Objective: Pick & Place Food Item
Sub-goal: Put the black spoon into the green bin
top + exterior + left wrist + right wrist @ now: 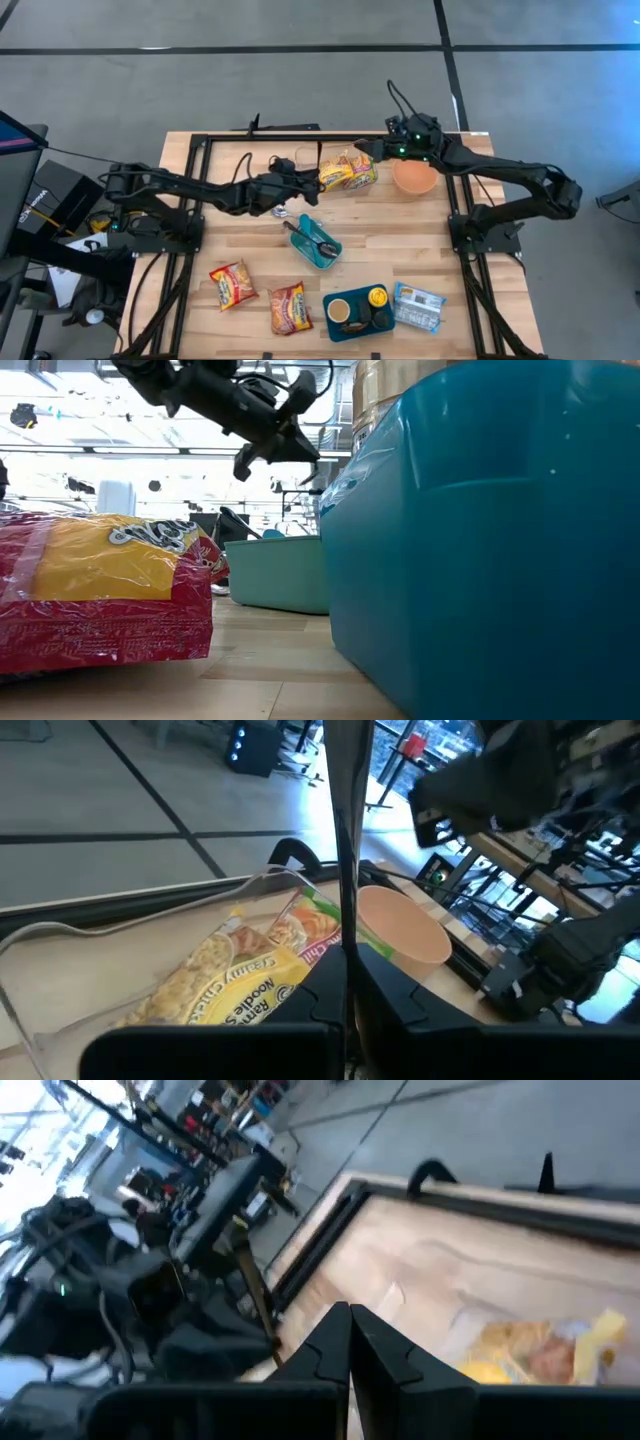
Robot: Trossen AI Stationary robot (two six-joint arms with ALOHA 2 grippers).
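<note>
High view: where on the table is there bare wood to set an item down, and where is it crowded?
Bare wood: left of the red noodle packets, and right of the teal bowl, below the orange bowl. Crowded: the back centre, where both grippers flank the yellow noodle pack, and the near edge around the blue tray.

A noodle packet (348, 173) lies at the table's (450, 310) far edge, a bowl (414, 177) just right of it.

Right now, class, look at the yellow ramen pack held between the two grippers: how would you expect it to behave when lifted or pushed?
The ramen pack looks crinkly and film-wrapped, so it probably flexes and may slip. It seems light for its bulk. Its clear end flap, pinched by the left gripper, would likely stretch or crumple. The right gripper sits at its far corner.
</note>
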